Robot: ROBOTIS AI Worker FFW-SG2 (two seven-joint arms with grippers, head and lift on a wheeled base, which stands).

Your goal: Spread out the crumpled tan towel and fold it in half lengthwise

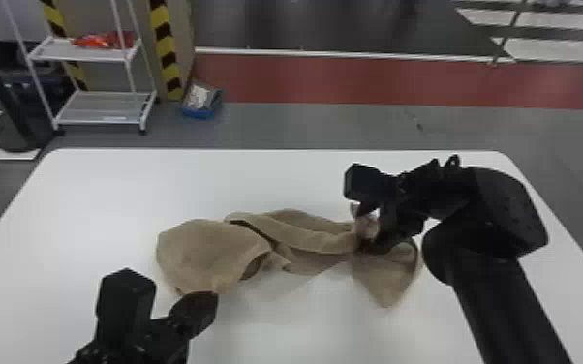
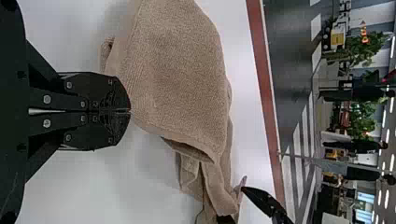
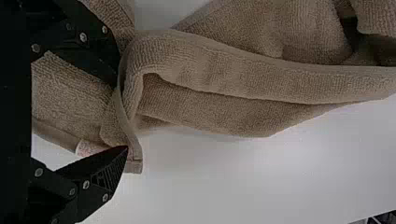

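Observation:
The tan towel lies bunched in a crooked band across the middle of the white table, one flap hanging toward the near side on the right. At its near left corner is my left gripper; in the left wrist view the left gripper has its fingers together, pinching the edge of the towel. My right gripper is over the towel's right part. Seen in the right wrist view, the right gripper stands open, with a raised fold of the towel and a small pale label between its spread fingers.
The white table has its far edge beyond the towel. On the floor behind stand a white shelf rack and a small blue box. My right forearm covers the table's right side.

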